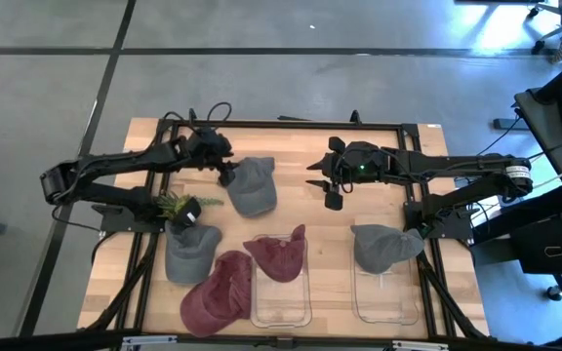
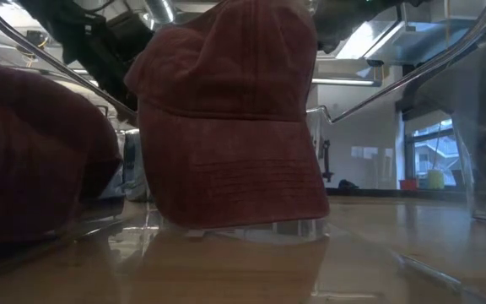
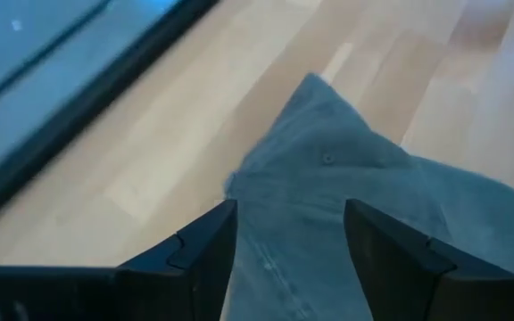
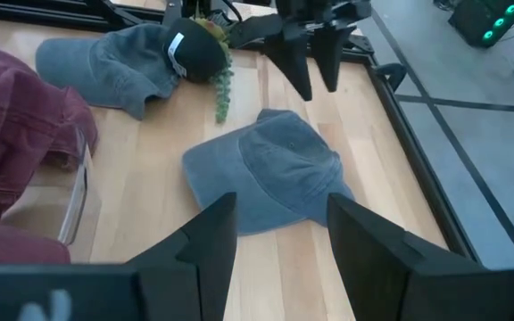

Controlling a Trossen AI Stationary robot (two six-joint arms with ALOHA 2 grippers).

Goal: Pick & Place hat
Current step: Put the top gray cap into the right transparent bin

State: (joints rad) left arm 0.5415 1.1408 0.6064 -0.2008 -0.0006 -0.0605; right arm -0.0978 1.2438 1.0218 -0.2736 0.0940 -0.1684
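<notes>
Left gripper (image 1: 228, 177) is hovering just beside the grey hat (image 1: 253, 184) lying near the far middle of the wooden surface (image 1: 325, 239), fingers about half open and holding nothing; left wrist view is showing the hat's crown and top button between the open fingers (image 3: 202, 254). Right gripper (image 1: 332, 191) is hanging over bare wood near the centre, also open and empty, looking across at the same hat (image 4: 266, 169). Hat is looking soft, light washed cotton, floppy crown that will be collapsing under a pinch, brim stiffer; best bet is pinching a fold of the crown or the brim edge. Other hats are crowding the near side: a second grey hat (image 1: 188, 252) at left by a small potted plant (image 1: 181, 209), a red hat (image 1: 219, 291) beside it, another red hat (image 1: 281, 253) draped in a clear bin (image 1: 283, 302), and a grey hat (image 1: 386, 247) over the right clear bin (image 1: 383, 298). Open room is lying between the two grippers; black frame rail (image 1: 291, 124) is running close behind the target, so the lift probably needs to go straight up.
</notes>
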